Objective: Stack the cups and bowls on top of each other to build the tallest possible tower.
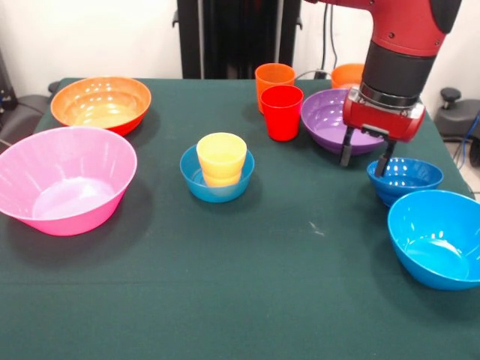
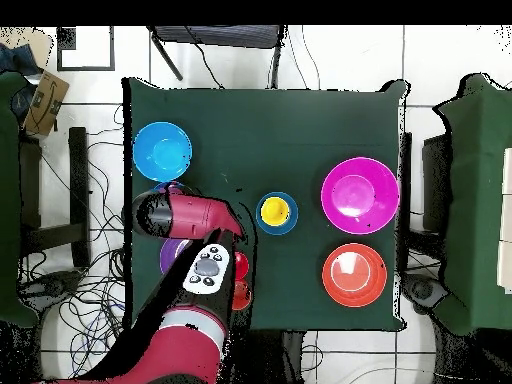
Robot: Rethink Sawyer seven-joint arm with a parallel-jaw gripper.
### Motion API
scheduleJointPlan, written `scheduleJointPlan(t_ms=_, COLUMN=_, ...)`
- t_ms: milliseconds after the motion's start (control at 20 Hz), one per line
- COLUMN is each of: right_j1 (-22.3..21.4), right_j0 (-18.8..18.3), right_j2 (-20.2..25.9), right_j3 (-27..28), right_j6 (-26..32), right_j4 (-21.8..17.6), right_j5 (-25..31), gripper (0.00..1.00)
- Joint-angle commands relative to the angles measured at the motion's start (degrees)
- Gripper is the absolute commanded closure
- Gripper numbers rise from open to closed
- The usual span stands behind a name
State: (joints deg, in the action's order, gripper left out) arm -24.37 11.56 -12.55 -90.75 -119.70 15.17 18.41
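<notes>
My gripper (image 1: 365, 159) hangs open and empty over the gap between the purple bowl (image 1: 324, 118) and a small blue bowl (image 1: 405, 180). One finger (image 1: 384, 163) is at that blue bowl's left rim. The yellow cup (image 1: 221, 159) sits inside the other small blue bowl (image 1: 217, 187) at the table's middle; it is the only stack. The red cup (image 1: 282, 112) and the orange cup (image 1: 274, 79) stand side by side left of the purple bowl. A small orange bowl (image 1: 347, 74) shows behind the arm. In the overhead view the arm (image 2: 190, 213) hides the gripper.
The large pink bowl (image 1: 67, 180) and large orange bowl (image 1: 101, 103) sit at the left. The bright blue bowl (image 1: 439, 238) sits near the front right edge of the green table (image 1: 247, 285). Chairs and cables surround the table in the overhead view.
</notes>
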Motion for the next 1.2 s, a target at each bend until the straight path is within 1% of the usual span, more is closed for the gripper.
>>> scheduleJointPlan(t_ms=50, right_j1=2.76, right_j0=-0.88, right_j2=10.98, right_j3=1.36, right_j6=-0.32, right_j4=-2.58, right_j5=4.44, gripper=0.0)
scheduleJointPlan(t_ms=250, right_j1=3.77, right_j0=-0.45, right_j2=11.61, right_j3=1.94, right_j6=0.08, right_j4=-3.39, right_j5=3.31, gripper=0.0)
scheduleJointPlan(t_ms=350, right_j1=4.4, right_j0=-0.86, right_j2=12.56, right_j3=1.91, right_j6=0.94, right_j4=-4.22, right_j5=1.61, gripper=0.0)
scheduleJointPlan(t_ms=550, right_j1=5.58, right_j0=-1.53, right_j2=13.52, right_j3=2.82, right_j6=2.43, right_j4=-5.6, right_j5=0.98, gripper=0.0)
scheduleJointPlan(t_ms=900, right_j1=6.8, right_j0=0.44, right_j2=10.87, right_j3=4.5, right_j6=-0.05, right_j4=-6.96, right_j5=-0.38, gripper=0.0)
scheduleJointPlan(t_ms=1200, right_j1=6.85, right_j0=0.78, right_j2=10.29, right_j3=4.35, right_j6=-1.04, right_j4=-7.44, right_j5=-0.67, gripper=0.0)
